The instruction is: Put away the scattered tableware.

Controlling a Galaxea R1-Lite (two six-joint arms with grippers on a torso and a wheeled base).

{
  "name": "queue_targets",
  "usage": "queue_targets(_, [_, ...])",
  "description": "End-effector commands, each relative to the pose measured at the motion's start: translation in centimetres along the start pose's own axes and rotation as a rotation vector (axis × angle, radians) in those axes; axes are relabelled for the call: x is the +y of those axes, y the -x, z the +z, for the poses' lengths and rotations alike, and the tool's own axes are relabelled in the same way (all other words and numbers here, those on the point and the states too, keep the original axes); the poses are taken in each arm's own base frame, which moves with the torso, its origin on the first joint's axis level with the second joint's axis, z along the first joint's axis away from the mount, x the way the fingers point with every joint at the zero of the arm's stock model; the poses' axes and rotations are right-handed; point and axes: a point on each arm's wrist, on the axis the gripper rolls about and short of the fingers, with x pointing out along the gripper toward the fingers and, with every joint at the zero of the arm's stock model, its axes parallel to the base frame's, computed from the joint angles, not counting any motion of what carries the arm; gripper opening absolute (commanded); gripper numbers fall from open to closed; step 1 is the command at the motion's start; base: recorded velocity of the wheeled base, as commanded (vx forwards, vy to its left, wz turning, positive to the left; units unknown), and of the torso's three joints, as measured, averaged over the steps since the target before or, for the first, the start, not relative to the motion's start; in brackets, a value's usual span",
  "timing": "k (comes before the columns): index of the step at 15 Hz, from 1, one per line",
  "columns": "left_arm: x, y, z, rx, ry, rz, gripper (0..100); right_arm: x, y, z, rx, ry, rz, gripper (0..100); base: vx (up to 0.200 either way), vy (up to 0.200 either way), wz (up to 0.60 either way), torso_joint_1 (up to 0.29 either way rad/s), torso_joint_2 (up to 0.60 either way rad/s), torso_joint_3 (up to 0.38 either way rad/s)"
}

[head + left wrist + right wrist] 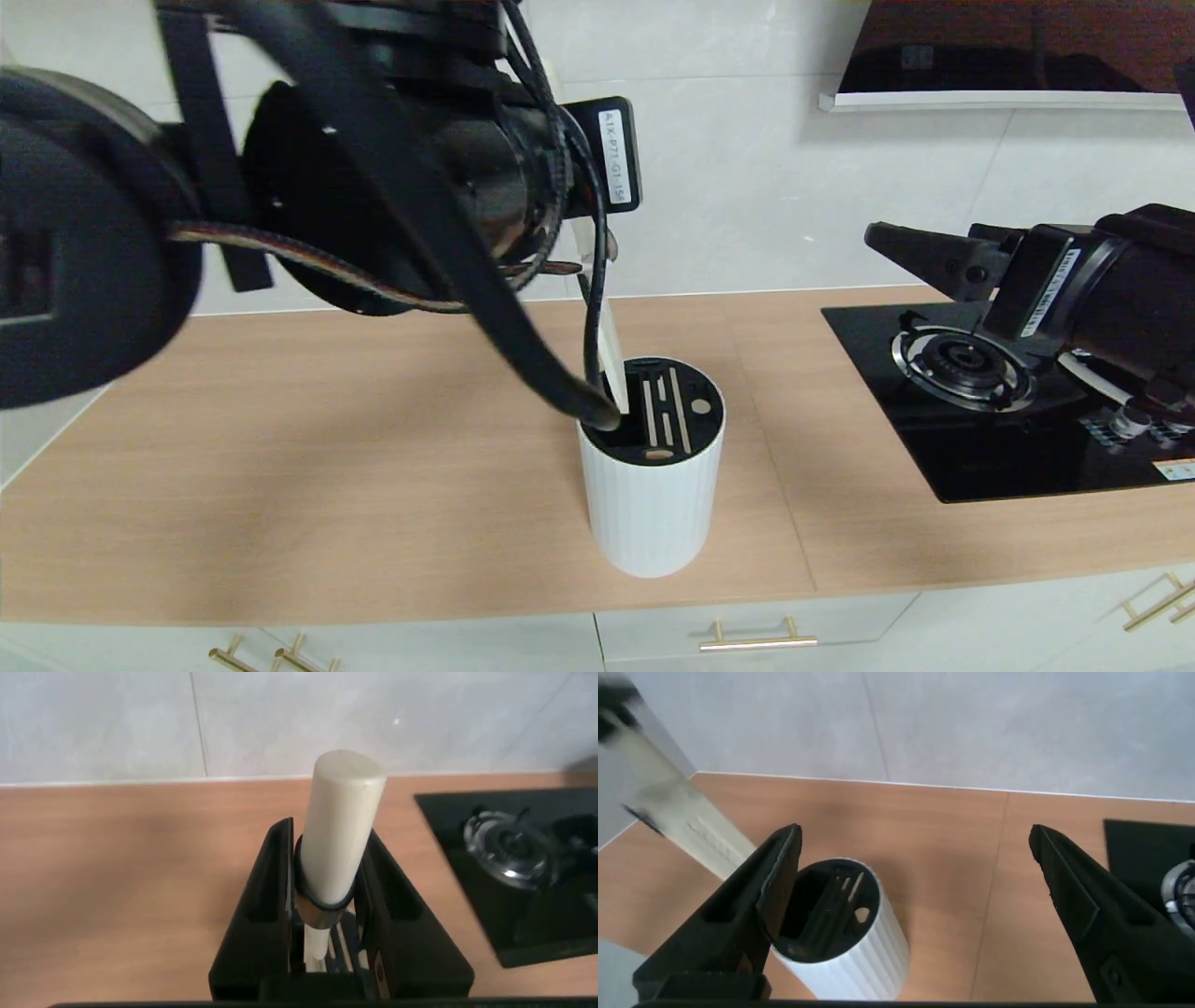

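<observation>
While left fingers [266, 896] clamp the knife [341, 812] (blade reaching the holder [653, 513]), right fingers [738, 915] spread wide.

A knife over a white holder

The knife [341, 831] has a fat cream handle with a dark ring near the blade, and a long pale blade. It hangs tilted, handle up and tip down, pinched at the handle by the left gripper [327, 845]. Its tip is at the top of the holder [653, 504]; a cable hides whether it is in a slot. The holder is a round white tub with ribbed sides and a black lid with slots. It stands upright on the wooden counter [280, 448].
</observation>
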Motion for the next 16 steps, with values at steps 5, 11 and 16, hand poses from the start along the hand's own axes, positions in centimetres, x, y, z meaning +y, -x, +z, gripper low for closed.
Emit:
queue_targets(5, [-1.0,-1.7,-2.2,0.041,-0.037,0.024,0,0.1,-0.7,-0.7,0.028,0.008,-0.005,100,0.0,0.0,0.0,0.0,0.0,0.0])
queue_targets(11, [-1.3,-2.3,-2.4,0.04,-0.038,0.036,0,0.1,-0.8,-0.9,0.035,0.01,-0.005,100,0.0,0.0,0.0,0.0,0.0,0.0])
queue_targets(16, [-1.8,-3.2,-3.6,0.06,-0.051,0.041,0,0.1,-0.9,-1.1,0.04,0.011,-0.006,100,0.0,0.0,0.0,0.0,0.0,0.0])
